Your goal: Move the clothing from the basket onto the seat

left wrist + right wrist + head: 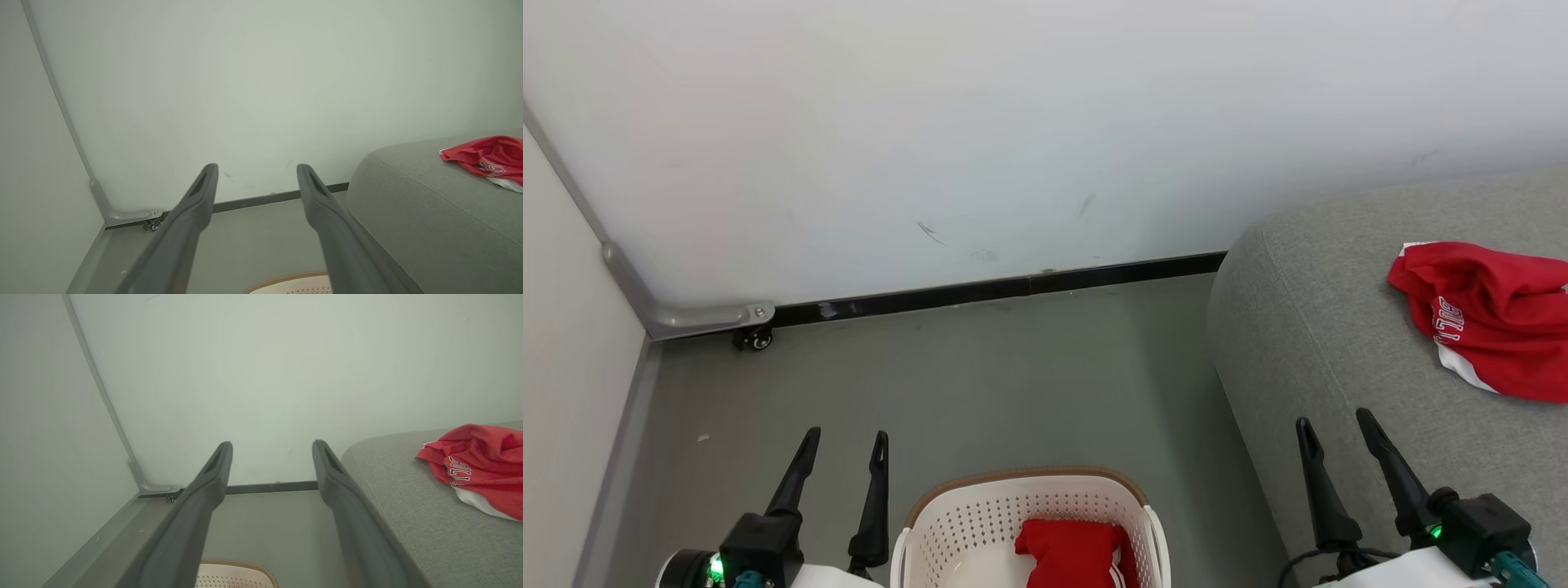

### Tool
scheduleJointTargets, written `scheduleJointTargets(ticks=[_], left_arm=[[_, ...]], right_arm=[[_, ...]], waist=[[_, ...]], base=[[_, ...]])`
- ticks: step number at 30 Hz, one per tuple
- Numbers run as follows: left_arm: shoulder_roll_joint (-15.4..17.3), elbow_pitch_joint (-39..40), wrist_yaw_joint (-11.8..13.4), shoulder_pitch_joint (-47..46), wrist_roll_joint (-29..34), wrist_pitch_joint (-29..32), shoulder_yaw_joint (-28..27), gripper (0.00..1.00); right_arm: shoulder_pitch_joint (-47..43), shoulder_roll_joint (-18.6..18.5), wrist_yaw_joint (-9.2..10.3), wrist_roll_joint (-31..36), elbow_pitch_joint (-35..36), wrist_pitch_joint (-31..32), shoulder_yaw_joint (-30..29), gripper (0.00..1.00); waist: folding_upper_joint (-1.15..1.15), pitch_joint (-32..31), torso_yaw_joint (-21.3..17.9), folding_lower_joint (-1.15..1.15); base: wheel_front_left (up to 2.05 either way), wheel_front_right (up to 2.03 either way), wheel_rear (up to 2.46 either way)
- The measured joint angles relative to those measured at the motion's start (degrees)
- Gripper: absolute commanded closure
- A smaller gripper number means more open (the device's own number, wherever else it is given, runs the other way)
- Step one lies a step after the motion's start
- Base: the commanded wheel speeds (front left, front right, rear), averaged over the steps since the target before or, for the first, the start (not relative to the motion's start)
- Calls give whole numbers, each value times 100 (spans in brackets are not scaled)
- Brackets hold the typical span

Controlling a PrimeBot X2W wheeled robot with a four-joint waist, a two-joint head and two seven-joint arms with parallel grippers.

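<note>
Left tool (846, 434): fingers spread wide, nothing held; over the floor (980, 384), just left of the basket (1029, 476).
Right tool (1334, 419): fingers spread wide, nothing held; over the front part of the seat (1307, 327).
Basket: standing on the floor between the two tools, near the seat's rounded end.
First garment (1068, 551): red, bunched, inside the basket toward its right side.
Second garment (1494, 322): red, white lettering and trim, crumpled on the seat, apart from both tools.
</note>
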State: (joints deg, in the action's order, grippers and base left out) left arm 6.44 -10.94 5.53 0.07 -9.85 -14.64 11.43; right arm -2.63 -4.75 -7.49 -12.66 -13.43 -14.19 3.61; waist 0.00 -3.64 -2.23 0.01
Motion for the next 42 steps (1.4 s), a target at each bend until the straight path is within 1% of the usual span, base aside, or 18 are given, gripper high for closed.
scheduleJointTargets(ticks=[8,13,21,29,39,42], left_arm=[[-3,-12,10,114,0,1,-63,0],[-3,-13,57,114,0,1,-104,0],[0,-12,132,114,-3,1,-269,0],[9,11,155,151,-18,1,-386,0],[127,18,174,199,37,1,-369,0],[216,-45,114,195,100,1,-282,0]], right_arm=[[-125,84,0,138,62,42,-156,0],[-232,114,0,207,200,108,-286,0],[-238,151,0,210,283,118,-292,0],[-349,175,0,212,414,159,-288,0],[-350,200,0,175,595,166,-346,0],[-357,210,0,172,627,166,-430,0]], waist=[[0,-59,-5,0],[0,-63,0,0],[0,-59,3,0],[0,-48,-22,0],[0,38,-63,0],[0,86,-77,0]], base=[[0,0,0],[0,0,0],[0,0,0],[0,0,0],[0,0,0],[0,0,0]])
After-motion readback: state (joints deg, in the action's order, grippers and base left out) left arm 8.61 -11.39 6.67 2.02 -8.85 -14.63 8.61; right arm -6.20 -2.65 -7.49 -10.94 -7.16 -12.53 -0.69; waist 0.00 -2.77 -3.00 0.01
